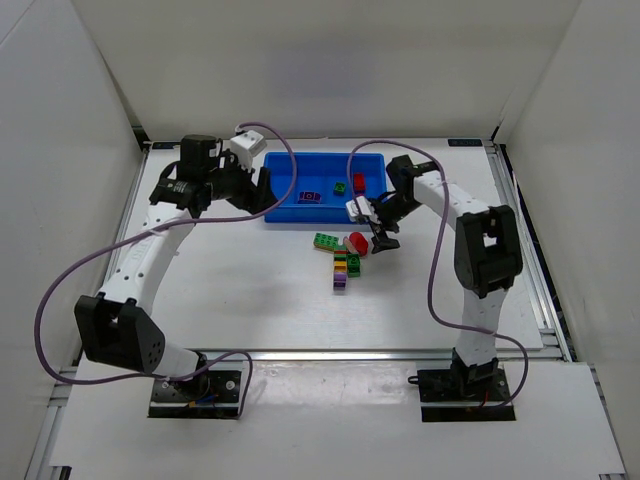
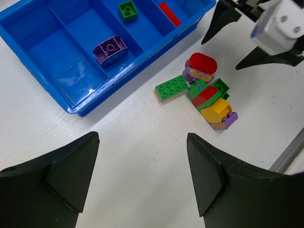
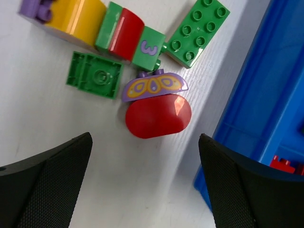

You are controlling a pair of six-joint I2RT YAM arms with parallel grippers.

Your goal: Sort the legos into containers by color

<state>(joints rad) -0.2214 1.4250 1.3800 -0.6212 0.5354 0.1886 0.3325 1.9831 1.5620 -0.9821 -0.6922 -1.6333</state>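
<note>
The blue tray (image 1: 285, 180) holds a purple lego (image 2: 109, 50), a green lego (image 2: 127, 10) and a red lego (image 2: 169, 14), each in its own compartment. A loose cluster lies on the table just in front of it: a flat green plate (image 3: 197, 31), a rounded red piece (image 3: 158, 115) beside a purple butterfly piece (image 3: 153, 85), an upturned green brick (image 3: 94, 75) and a row with a yellow piece (image 3: 78, 20). My right gripper (image 3: 145, 185) hangs open beside the red piece, nothing between its fingers. My left gripper (image 2: 142, 175) is open over bare table near the tray's front left corner.
White walls enclose the table on three sides. The tray's leftmost compartment (image 2: 28, 28) holds nothing. A purple cable (image 1: 60, 290) loops off the left arm, and another (image 1: 435, 280) hangs from the right arm.
</note>
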